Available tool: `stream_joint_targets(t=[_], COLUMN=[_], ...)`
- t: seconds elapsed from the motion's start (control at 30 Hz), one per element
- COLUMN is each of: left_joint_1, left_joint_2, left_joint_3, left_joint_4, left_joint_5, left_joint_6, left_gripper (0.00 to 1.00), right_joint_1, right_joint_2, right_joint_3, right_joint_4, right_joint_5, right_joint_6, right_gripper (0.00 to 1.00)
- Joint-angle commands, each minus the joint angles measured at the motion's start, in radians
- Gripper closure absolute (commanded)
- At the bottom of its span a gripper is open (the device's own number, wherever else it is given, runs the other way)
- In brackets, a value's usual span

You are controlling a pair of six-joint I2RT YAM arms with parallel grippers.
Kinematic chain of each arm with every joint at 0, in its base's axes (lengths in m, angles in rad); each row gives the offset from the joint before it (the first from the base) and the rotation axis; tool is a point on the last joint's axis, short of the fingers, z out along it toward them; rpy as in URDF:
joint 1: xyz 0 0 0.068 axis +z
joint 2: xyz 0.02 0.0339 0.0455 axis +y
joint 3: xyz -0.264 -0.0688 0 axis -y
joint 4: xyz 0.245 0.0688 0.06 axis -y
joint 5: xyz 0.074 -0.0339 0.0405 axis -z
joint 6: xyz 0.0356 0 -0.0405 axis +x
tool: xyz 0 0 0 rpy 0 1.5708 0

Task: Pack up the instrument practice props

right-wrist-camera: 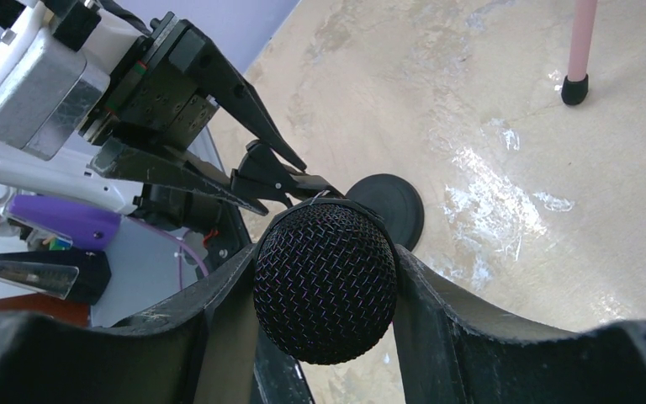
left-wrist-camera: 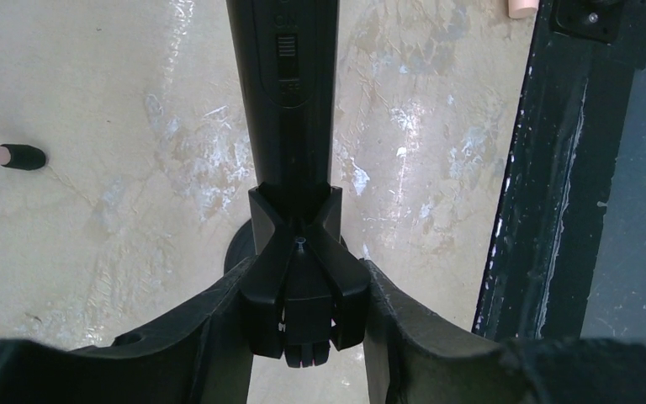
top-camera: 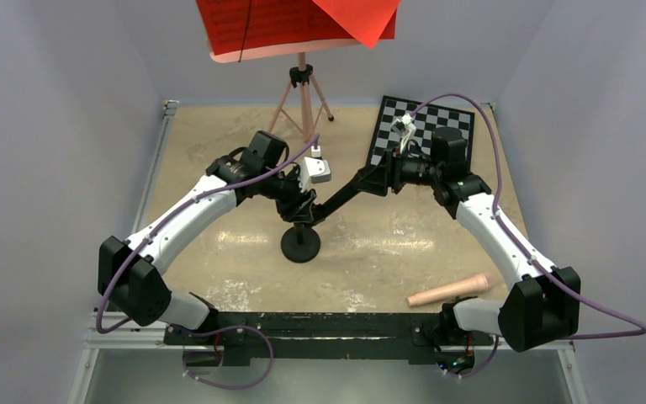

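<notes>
The black microphone (top-camera: 345,195) lies slanted in the clip of the small black mic stand, above the stand's round base (top-camera: 300,244). My right gripper (top-camera: 380,178) is shut on the microphone's mesh head (right-wrist-camera: 326,282). My left gripper (top-camera: 303,206) is shut on the stand's clip (left-wrist-camera: 303,278), and the microphone's body (left-wrist-camera: 290,101) runs up from the clip. The round base also shows in the right wrist view (right-wrist-camera: 387,206). The pink tripod music stand (top-camera: 303,88) stands at the back and carries red sheet-music pages (top-camera: 286,25).
A black-and-white chessboard (top-camera: 425,126) lies at the back right. A pinkish tube (top-camera: 454,290) lies near the front right. A pink stand leg with a black foot (left-wrist-camera: 8,156) is at the back, near the middle. The black front rail (left-wrist-camera: 547,168) runs along the near edge.
</notes>
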Motion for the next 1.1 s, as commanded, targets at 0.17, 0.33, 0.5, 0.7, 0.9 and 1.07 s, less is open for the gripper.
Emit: stream_joint_targets(t=[0.17,0.33,0.5,0.7,0.9,1.07], left_joint_1=[-0.005,-0.005,-0.001,-0.002,-0.002,-0.003], left_joint_2=[-0.010,-0.059,-0.124,-0.131,-0.125,-0.112], left_joint_3=[0.013,-0.042,-0.134,-0.159,-0.166,-0.147], left_joint_4=[-0.004,0.041,0.083,0.077,0.090,0.096], left_joint_5=[0.078,0.082,0.092,0.093,0.085,0.070], left_joint_6=[-0.008,0.004,0.033,0.039,0.022,0.003], left_gripper=[0.98,1.00,1.00,1.00,1.00,0.81], right_joint_1=[0.000,-0.003,-0.049,-0.145,-0.154,-0.154], right_joint_2=[-0.011,-0.017,-0.026,-0.034,-0.041,-0.045], right_joint_3=[0.043,0.049,0.090,0.121,0.140,0.143], right_joint_4=[0.003,-0.009,-0.088,-0.146,-0.179,-0.184], right_joint_5=[0.017,0.023,0.060,0.083,0.065,0.072], right_joint_6=[-0.012,-0.019,-0.086,-0.109,-0.144,-0.146], right_gripper=[0.68,0.72,1.00,1.00,1.00,1.00])
